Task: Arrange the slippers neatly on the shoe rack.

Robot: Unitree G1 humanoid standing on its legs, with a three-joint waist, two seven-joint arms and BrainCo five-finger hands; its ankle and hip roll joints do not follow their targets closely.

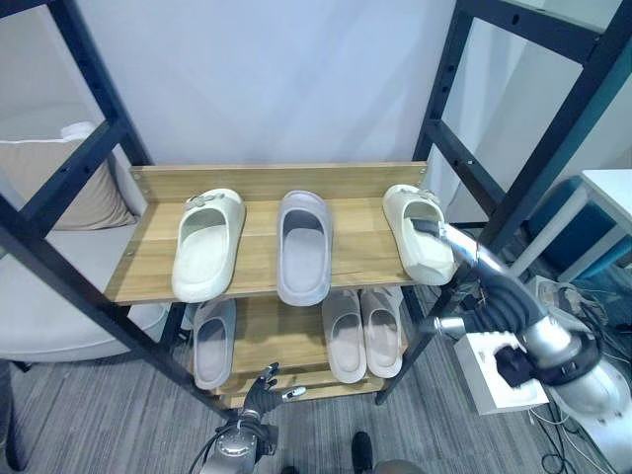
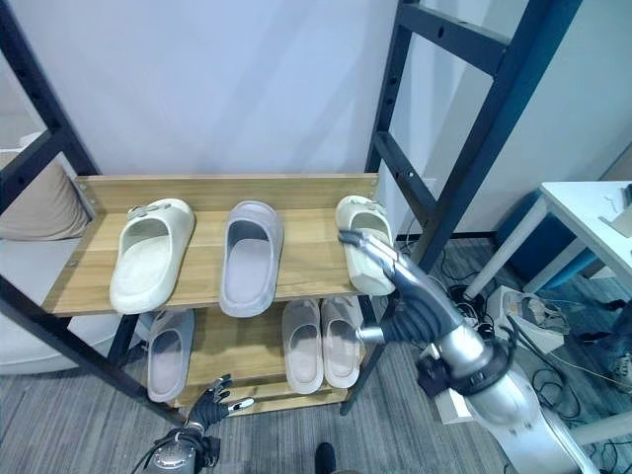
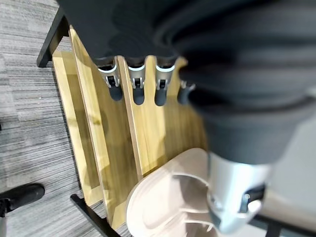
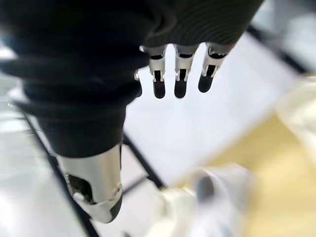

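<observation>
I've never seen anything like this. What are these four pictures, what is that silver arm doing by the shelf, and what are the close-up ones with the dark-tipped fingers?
This is a humanoid robot tidying slippers on a wooden shoe rack. The two wide pictures come from cameras in its head, looking down. On the top shelf lie a cream slipper, a grey slipper and another cream slipper at the right end. Three more pale slippers sit on the lower shelf.

The silver arm ends in the right hand, whose straight fingers move above the right cream slipper without gripping it. The left hand hangs low in front of the rack, holding nothing.

The two close-ups come from cameras on the wrists, each looking along its own fingers: the left one sees the lower boards and a pale slipper.
</observation>
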